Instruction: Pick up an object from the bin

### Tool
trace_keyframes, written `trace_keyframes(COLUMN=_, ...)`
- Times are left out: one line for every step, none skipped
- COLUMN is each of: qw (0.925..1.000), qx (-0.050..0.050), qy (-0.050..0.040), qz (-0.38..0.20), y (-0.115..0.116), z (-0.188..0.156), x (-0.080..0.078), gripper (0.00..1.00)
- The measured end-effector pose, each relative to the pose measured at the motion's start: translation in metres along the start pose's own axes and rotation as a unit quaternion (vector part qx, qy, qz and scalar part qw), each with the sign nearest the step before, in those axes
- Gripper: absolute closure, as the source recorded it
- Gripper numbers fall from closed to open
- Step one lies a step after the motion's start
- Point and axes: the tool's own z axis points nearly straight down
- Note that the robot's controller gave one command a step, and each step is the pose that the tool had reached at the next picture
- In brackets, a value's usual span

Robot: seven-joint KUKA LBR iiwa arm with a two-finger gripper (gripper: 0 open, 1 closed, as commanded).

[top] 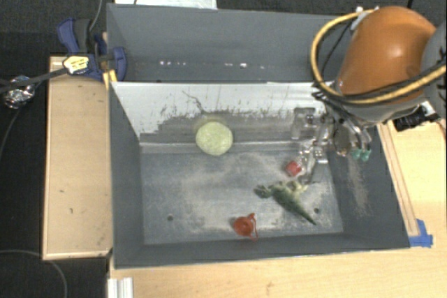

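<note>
The end effector [311,165] sits low at the right of the bin [126,171]; its opening can't be told. Small red piece [292,167] just left of it, contact unclear. Green toy [288,195] just below. Red lump [244,225] farther down-left, pale ball [214,138] well left.

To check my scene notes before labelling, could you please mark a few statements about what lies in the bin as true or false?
1. A pale green ball lies by the back wall of the bin. True.
2. The gripper hangs over that ball. False: it is in the bin's right part, beside a small red piece.
3. A red lump lies near the front wall. True.
4. The long green toy lies in the bin's left corner. False: it lies right of centre, just in front of the gripper.
5. The ball touches the red lump. False: they lie well apart.
</note>
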Motion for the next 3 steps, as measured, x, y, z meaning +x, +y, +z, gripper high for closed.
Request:
trace_keyframes(qw=1.0, qx=0.0, qy=-0.0042, qz=0.0, y=0.0, z=-0.004, x=-0.001, gripper=0.0)
trace_keyframes(qw=0.9998, qx=0.0, qy=-0.0066, qz=-0.021, y=-0.01, z=0.042, x=0.007, gripper=0.0)
trace_keyframes(qw=0.9985, qx=0.0, qy=-0.0063, qz=-0.055, y=-0.007, z=0.103, x=0.022, gripper=0.0)
